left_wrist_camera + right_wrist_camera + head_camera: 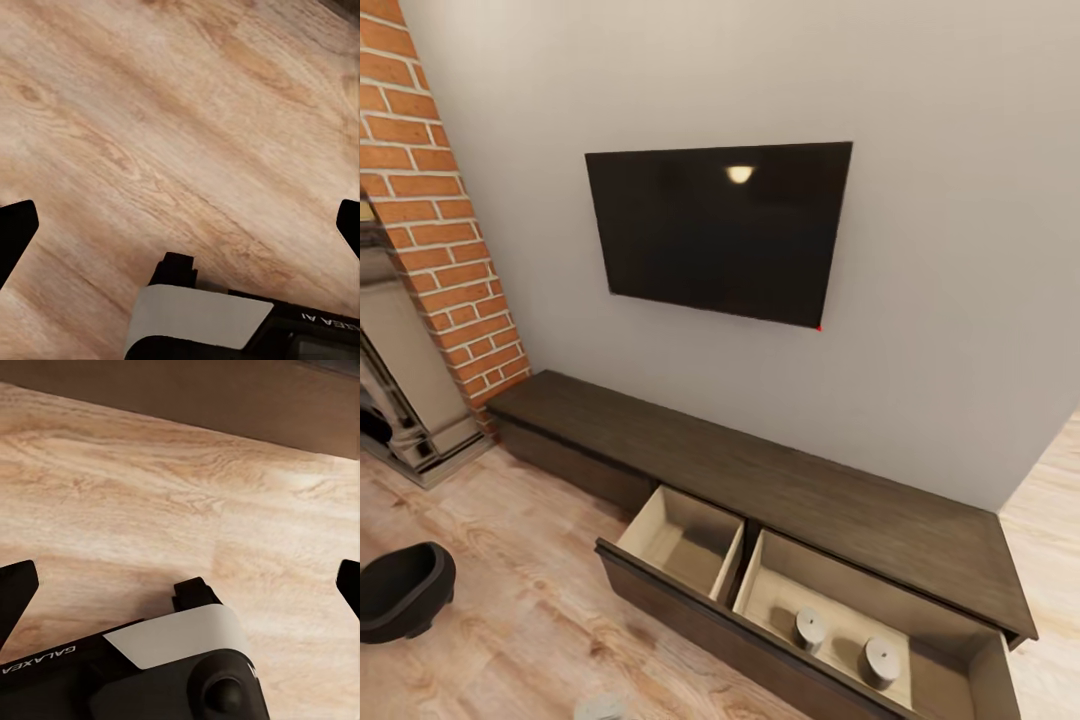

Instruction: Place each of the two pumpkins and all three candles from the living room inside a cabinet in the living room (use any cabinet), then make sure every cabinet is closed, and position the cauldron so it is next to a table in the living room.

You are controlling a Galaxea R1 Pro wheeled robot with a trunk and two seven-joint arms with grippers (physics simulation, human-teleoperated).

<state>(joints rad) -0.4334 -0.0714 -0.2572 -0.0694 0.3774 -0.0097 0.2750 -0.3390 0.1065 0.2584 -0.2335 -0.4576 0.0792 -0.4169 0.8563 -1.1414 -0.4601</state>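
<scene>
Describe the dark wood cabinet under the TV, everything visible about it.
The cabinet is a long, low unit of dark-brown wood grain, standing on the pale wood floor against the grey wall, below the wall-mounted TV. Its fronts are flat and handleless. One wide drawer is pulled out, showing a pale interior split by a divider: the compartment nearer the fireplace looks empty, the other holds two upright grey candles. The fronts toward the brick fireplace look closed.

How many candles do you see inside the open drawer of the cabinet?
2. Both stand in the right compartment of the open drawer: one candle nearer the divider, the other candle further right. The drawer's front wall may hide more.
</scene>
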